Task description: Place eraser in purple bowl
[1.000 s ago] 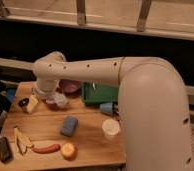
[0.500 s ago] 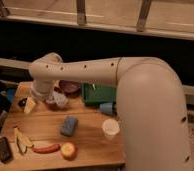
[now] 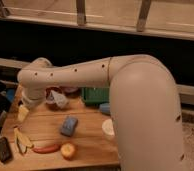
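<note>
The eraser (image 3: 3,148), a small flat black block, lies at the front left corner of the wooden table (image 3: 85,142). The purple bowl (image 3: 70,90) sits at the back of the table, mostly hidden behind my arm, with only a strip of its rim showing. My gripper (image 3: 26,101) hangs from the wrist over the table's left side. It is well behind the eraser and to the left of the purple bowl.
A red bowl with a grey-white cloth (image 3: 55,97) stands beside the purple bowl. A blue-grey sponge (image 3: 68,125), a sausage (image 3: 46,148), an orange fruit (image 3: 67,150), a banana peel (image 3: 21,139), a white cup (image 3: 108,128) and a green box (image 3: 95,94) lie around.
My wrist and gripper have moved left, away from the bowls towards the table's left edge. The objects have not moved.
</note>
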Controlling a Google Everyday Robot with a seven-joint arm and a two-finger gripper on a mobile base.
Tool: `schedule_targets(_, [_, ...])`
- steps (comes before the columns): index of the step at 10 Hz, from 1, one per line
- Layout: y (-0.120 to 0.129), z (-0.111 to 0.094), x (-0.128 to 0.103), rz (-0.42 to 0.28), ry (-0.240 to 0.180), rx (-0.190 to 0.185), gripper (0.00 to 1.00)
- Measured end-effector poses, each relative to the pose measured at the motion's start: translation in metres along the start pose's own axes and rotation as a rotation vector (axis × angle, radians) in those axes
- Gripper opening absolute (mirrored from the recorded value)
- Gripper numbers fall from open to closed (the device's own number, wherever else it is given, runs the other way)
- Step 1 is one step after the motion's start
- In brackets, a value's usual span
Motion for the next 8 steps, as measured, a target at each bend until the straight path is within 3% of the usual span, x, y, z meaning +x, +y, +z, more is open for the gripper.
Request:
schedule_targets(2, [0.021,0.015,-0.015,-0.053,0.025,0.005,0.80])
schedule_targets(5, [0.044,0.042,-0.036,-0.122,0.055,-0.028,0.80])
schedule_targets(8, [0.089,0.069,-0.062,-0.240,0.095,-0.058,0.80])
